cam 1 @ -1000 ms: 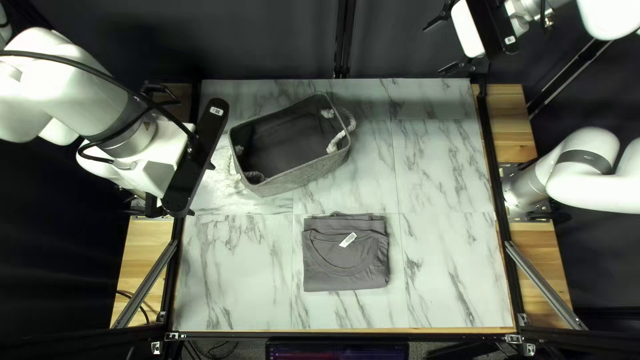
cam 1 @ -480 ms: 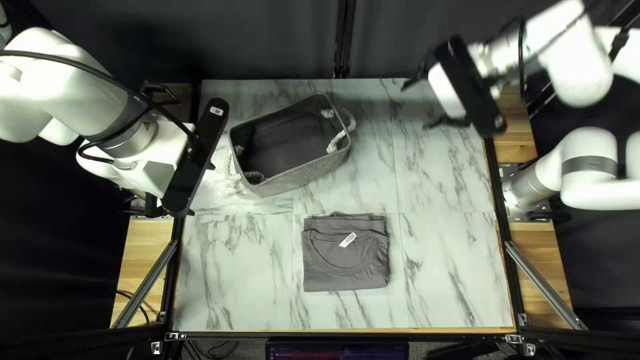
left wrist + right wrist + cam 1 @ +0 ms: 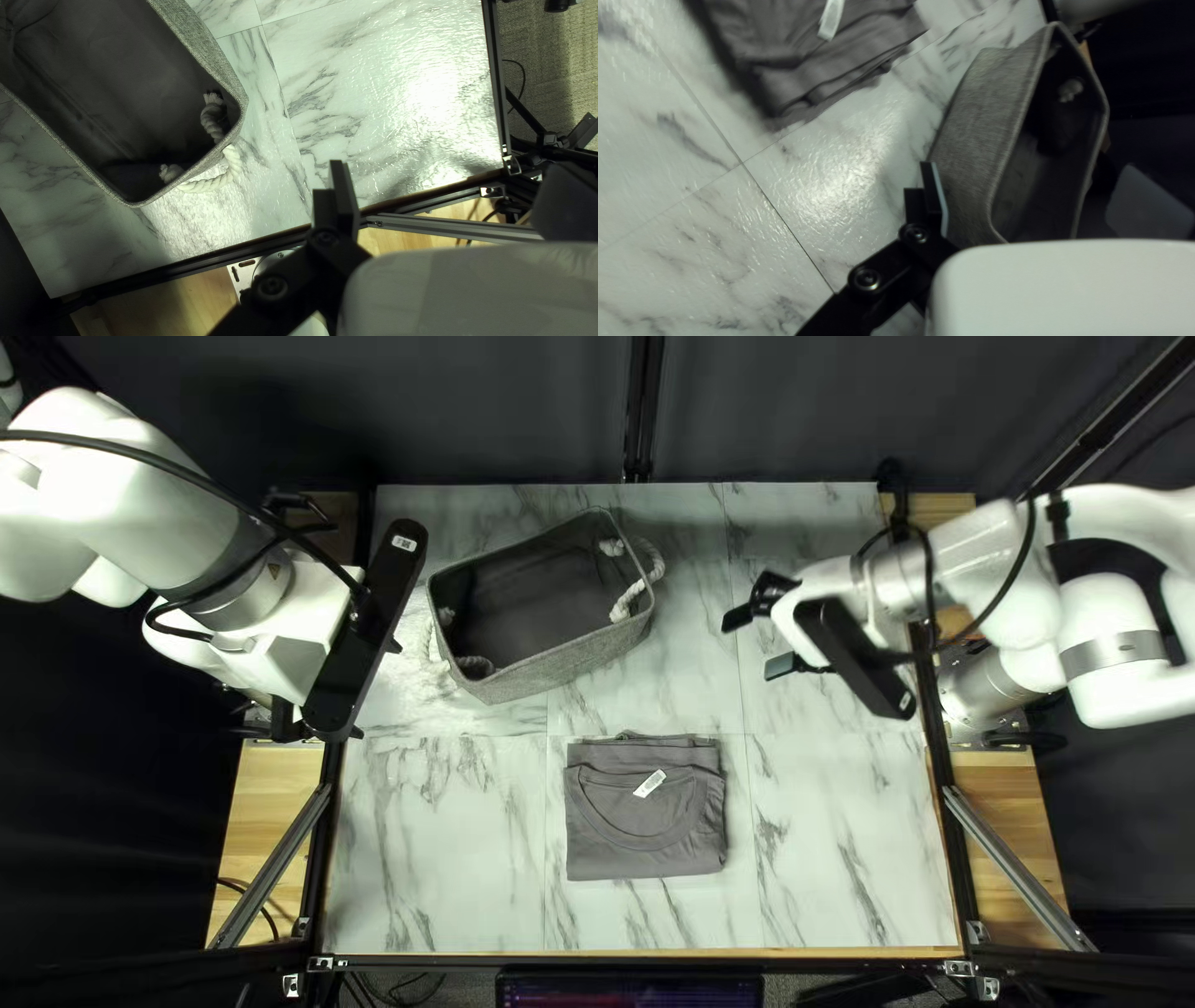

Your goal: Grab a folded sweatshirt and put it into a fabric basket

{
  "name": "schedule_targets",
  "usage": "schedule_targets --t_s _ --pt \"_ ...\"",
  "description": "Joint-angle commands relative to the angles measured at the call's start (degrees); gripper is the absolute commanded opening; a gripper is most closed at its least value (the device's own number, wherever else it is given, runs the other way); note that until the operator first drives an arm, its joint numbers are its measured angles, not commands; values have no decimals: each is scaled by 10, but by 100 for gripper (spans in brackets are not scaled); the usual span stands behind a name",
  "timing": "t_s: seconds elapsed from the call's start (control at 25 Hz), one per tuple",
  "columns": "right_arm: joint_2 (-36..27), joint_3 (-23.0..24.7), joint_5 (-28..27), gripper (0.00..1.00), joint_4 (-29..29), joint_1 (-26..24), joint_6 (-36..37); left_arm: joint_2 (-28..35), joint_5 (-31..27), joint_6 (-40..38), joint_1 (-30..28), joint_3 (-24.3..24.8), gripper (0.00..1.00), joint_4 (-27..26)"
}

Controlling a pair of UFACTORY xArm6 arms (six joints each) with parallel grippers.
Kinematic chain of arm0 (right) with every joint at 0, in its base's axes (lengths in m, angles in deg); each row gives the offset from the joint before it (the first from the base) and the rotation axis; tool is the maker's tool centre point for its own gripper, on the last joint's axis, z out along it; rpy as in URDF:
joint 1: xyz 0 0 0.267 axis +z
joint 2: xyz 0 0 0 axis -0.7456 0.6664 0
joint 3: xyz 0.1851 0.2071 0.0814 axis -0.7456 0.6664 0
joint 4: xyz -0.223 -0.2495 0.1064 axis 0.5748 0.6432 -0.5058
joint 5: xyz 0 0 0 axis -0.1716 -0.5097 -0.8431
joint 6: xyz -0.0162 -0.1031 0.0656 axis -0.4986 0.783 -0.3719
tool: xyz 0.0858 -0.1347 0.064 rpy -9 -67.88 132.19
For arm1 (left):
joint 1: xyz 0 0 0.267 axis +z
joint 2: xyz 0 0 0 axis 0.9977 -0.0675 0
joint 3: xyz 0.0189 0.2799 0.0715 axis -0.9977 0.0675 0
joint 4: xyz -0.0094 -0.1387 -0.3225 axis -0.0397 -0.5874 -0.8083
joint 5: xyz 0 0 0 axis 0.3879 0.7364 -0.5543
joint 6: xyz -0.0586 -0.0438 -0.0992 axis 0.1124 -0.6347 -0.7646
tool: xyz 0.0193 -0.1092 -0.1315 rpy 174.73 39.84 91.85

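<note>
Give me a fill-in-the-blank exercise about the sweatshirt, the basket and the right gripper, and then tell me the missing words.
The folded sweatshirt is coloured ____. The looped handles on the fabric basket are made of twisted ____. Of the table's near and far edges, the sweatshirt lies closer to the ____ one. The right gripper is not shut but ____.

Missing words: gray; rope; near; open.

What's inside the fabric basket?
Inside the fabric basket, dark lining and knotted rope ends show. Its near wall hides the strip just behind it, so I can't tell what's there.
</note>
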Motion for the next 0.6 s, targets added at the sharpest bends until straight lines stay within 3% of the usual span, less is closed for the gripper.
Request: schedule_targets --t_s 0.04,0.08,0.16,0.36,0.6 --pt "75 -11 56 100 411 -66 -304 0 0 0 0 0 100 0" --pt "95 -50 22 100 597 -76 -482 0 0 0 0 0 100 0" --pt "106 -85 -48 100 652 -38 -564 0 0 0 0 0 100 0" --pt "145 -152 -169 100 647 40 -602 0 0 0 0 0 100 0" --pt "155 -172 -193 100 590 48 -562 0 0 0 0 0 100 0"
